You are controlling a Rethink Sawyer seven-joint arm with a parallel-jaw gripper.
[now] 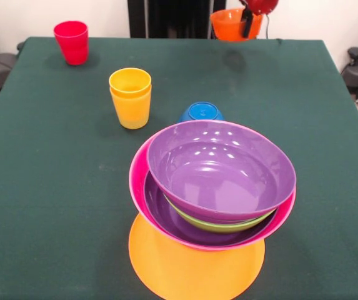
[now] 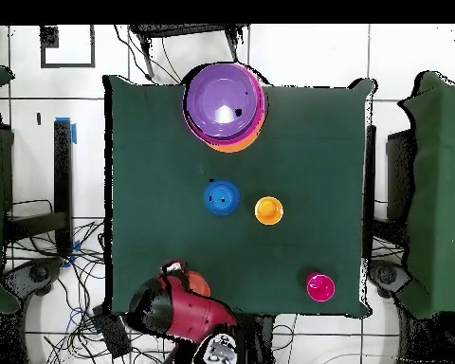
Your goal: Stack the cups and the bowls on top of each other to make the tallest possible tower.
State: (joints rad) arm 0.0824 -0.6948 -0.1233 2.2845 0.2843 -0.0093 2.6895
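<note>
A: The gripper (image 1: 248, 24) is up at the table's far edge, clamped on the rim of the small red-orange bowl (image 1: 233, 25); lifted clear, I'd say, so it can travel.

B: And the tower (image 1: 219, 187)?

A: Well away from the gripper, across the table; orange base, pink, purple, lime, purple on top, widest lowest for steadiness.

B: Anything between?

A: The blue bowl (image 1: 200, 112) upside down, the nested yellow cups (image 1: 130, 97) beside it; the red cup (image 1: 71, 41) far off sideways.
</note>
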